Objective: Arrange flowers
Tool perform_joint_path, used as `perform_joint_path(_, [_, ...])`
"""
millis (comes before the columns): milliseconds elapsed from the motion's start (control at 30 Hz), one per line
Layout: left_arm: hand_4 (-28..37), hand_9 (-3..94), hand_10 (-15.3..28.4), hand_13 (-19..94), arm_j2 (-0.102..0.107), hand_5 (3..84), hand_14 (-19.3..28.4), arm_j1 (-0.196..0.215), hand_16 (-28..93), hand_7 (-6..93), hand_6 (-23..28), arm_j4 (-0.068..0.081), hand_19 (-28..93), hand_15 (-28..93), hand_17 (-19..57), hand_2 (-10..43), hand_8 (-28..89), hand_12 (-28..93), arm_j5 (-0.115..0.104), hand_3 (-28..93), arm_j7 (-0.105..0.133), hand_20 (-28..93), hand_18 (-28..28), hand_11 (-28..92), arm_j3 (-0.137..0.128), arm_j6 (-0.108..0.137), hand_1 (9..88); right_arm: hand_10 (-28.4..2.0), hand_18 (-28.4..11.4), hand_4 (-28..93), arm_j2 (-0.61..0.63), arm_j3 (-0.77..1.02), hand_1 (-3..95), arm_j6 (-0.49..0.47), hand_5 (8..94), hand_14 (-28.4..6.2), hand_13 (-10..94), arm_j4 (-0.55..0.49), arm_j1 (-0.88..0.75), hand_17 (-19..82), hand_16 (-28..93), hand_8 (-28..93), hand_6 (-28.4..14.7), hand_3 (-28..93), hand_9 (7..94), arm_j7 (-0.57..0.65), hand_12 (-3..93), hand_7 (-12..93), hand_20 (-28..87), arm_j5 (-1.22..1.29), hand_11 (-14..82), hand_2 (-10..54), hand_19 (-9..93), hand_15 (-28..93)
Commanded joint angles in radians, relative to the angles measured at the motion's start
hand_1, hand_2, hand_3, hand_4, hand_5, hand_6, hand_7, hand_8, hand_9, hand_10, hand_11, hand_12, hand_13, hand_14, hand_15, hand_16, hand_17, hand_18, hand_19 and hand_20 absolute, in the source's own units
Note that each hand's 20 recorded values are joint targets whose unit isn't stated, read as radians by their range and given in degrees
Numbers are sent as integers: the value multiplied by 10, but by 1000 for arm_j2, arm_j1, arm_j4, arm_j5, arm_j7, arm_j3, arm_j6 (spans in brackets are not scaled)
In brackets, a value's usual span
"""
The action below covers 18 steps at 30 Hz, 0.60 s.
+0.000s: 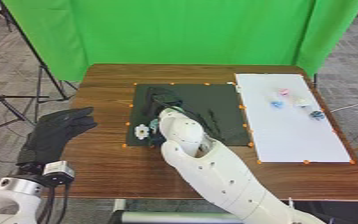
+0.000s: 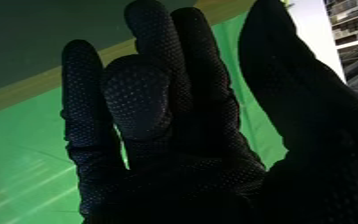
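Brown wooden counter (image 1: 104, 172) w/ a black mat (image 1: 224, 95) mid-top and a white sheet (image 1: 295, 145) to its R. On the mat, near its L edge, lies a white flower (image 1: 142, 131). On the sheet, toward the far end: a pink flower (image 1: 284, 92), a light blue flower (image 1: 277, 104), a cream flower (image 1: 302, 102) and a dark blue flower (image 1: 317, 115), loosely grouped, apart from the mat. The R arm (image 1: 220, 167) crosses the near side and ends over the mat. R hand (image 2: 184, 185): fingers mostly straight, one bent in, thumb apart, nothing gripped. L hand (image 1: 55, 132), beside the mat on the L: fingers relaxed, slightly bent, holding nothing. Step in hand, my guess: laying out the arrangement on the mat, w/ work prob. at an early stage. Next move prob. calls for the R hand to lift clear w/o nudging the white flower, then fetch a bloom from the sheet. White flower faces up, approx. round, so no clear long axis; which way the sheet's blooms face, can't tell. Thin dark strands (image 1: 213, 121) on the mat, poss. stems, run lengthwise far to near, near ends angled slightly R.
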Motion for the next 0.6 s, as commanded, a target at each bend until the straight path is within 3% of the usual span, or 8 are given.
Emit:
perform_joint_path(33, [-154,443,226,299,-17,535,270,63,-138,150,161,-14,595,638,-93,31,-93,108,0,790,-8,140,207,435,-30,11,308,-140,-169,-283,41,-52,381,19,652,-64,708,-50,42,313,189,-137,-36,807,685,25,167,258,-44,42,304,-95,872,770])
perform_joint_path(200, [-152,443,227,300,-23,535,271,126,-137,150,161,-33,595,639,-93,30,-92,107,-7,790,5,140,208,434,-68,24,308,-160,-191,-282,143,-112,349,-8,659,-82,713,-167,111,315,188,-131,-51,812,694,11,167,238,-39,104,299,-89,885,771])
perform_joint_path(267, [-153,442,227,300,-30,535,272,144,-137,151,161,-38,596,639,-93,30,-91,108,-6,790,8,140,208,434,-78,25,307,-167,-196,-277,192,-119,316,-35,666,-88,714,-226,127,315,189,-126,-53,820,696,-4,170,229,-39,156,295,-42,889,772])
perform_joint_path(300, [-153,443,227,300,-29,535,272,160,-137,151,161,-41,596,639,-93,30,-92,108,-10,790,15,140,208,434,-89,28,307,-178,-202,-265,210,-111,269,-78,664,-99,707,-259,127,311,190,-123,-59,814,689,-10,171,223,-38,176,290,10,893,777])
perform_joint_path(400, [-153,442,227,299,-48,534,273,196,-137,151,161,-53,595,639,-93,30,-92,108,-9,790,20,140,208,435,-114,33,307,-197,-218,-253,273,-102,213,-156,657,-124,683,-340,110,292,189,-115,-71,807,661,-63,172,204,-37,187,277,74,896,784])
perform_joint_path(500, [-154,443,227,300,-60,535,272,205,-138,151,161,-58,596,638,-93,31,-92,108,-4,791,21,139,208,435,-122,32,307,-205,-228,-240,326,-93,182,-239,662,-137,671,-395,81,278,187,-109,-76,798,653,-127,174,194,-33,138,268,104,894,787])
perform_joint_path(600, [-154,442,227,299,-65,535,272,193,-137,151,161,-55,596,638,-93,31,-92,108,0,791,19,139,208,435,-111,26,306,-214,-232,-236,365,-88,171,-286,677,-142,662,-411,49,268,184,-105,-76,791,646,-209,175,200,-26,54,255,113,886,787])
